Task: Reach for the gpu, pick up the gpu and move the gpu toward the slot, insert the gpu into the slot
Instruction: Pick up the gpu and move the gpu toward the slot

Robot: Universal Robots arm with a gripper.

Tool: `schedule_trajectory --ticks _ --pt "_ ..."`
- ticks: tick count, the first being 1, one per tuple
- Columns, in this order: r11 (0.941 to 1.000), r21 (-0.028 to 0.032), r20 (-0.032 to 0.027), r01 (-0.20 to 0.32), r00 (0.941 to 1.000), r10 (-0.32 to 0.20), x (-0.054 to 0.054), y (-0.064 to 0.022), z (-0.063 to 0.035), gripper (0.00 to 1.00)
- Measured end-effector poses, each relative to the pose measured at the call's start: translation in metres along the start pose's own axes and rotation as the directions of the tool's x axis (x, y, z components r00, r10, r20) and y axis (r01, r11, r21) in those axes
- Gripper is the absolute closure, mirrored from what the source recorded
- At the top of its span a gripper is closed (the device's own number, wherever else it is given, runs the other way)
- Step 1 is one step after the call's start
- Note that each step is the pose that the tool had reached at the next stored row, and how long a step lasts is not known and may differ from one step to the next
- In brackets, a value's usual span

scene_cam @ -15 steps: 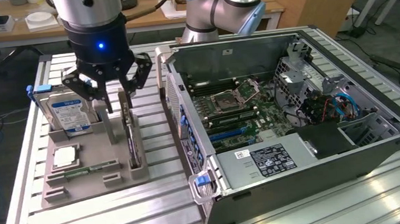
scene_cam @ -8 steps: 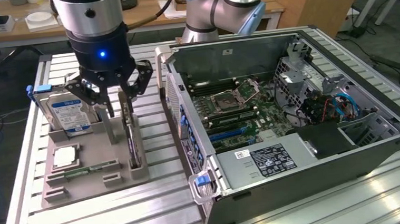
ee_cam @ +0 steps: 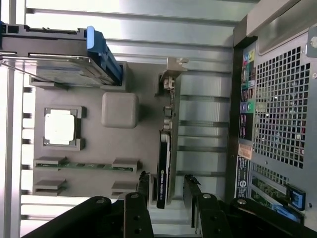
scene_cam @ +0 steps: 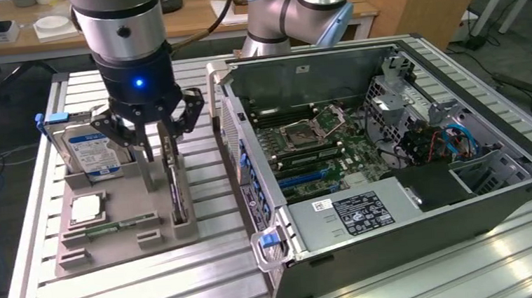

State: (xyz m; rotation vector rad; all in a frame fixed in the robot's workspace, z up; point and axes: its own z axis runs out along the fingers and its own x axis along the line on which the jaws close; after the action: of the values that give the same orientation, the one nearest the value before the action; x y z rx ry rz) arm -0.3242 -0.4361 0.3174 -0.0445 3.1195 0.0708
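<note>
The gpu [scene_cam: 176,194] stands on its edge in a grey holder tray [scene_cam: 113,237] on the exterior view's left; only its thin dark edge faces up. My gripper [scene_cam: 158,146] hangs just above it. In the wrist view the gpu [ee_cam: 164,163] runs between my two black fingers [ee_cam: 143,186], with a gap on each side. The gripper [ee_cam: 167,191] is open and touches nothing. The slot [scene_cam: 298,180] is a blue strip on the motherboard inside the open computer case [scene_cam: 493,175] on the exterior view's right.
The tray also holds a blue-labelled hard drive [scene_cam: 92,150], a square processor [scene_cam: 87,207] and a slim memory stick [scene_cam: 121,224]. The case's perforated rear wall [ee_cam: 282,109] stands close beside the tray. Another arm's base [scene_cam: 285,14] rises behind the case.
</note>
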Motion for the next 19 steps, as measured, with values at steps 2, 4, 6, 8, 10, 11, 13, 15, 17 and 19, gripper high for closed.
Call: schedule_trajectory --ticks 2,4,6,8,10,11,13,15,17,19 --pt "1.0000 0.0000 0.0000 0.000 1.0000 0.000 0.000 -0.0002 0.0035 0.58" --pt "1.0000 0.0000 -0.0001 0.000 1.0000 0.000 0.000 -0.0003 0.0069 0.58" --pt "1.0000 0.0001 -0.0002 0.000 1.0000 0.000 0.000 -0.0005 0.0102 0.58" --pt "1.0000 0.0000 -0.0001 0.000 1.0000 0.000 0.000 -0.0006 0.0138 0.58" --pt "1.0000 0.0000 -0.0001 0.000 1.0000 0.000 0.000 -0.0008 0.0173 0.58" --pt "1.0000 0.0000 0.0000 0.000 1.0000 0.000 0.000 -0.0009 0.0190 0.58" --pt "1.0000 0.0000 -0.0001 0.000 1.0000 0.000 0.000 -0.0010 0.0226 0.58" --pt "1.0000 0.0001 -0.0001 0.000 1.0000 0.000 0.001 -0.0012 0.0263 0.58" --pt "1.0000 0.0001 -0.0001 0.000 1.0000 0.000 0.001 -0.0014 0.0299 0.58" --pt "1.0000 0.0000 -0.0001 0.000 1.0000 0.000 0.001 -0.0015 0.0336 0.58"
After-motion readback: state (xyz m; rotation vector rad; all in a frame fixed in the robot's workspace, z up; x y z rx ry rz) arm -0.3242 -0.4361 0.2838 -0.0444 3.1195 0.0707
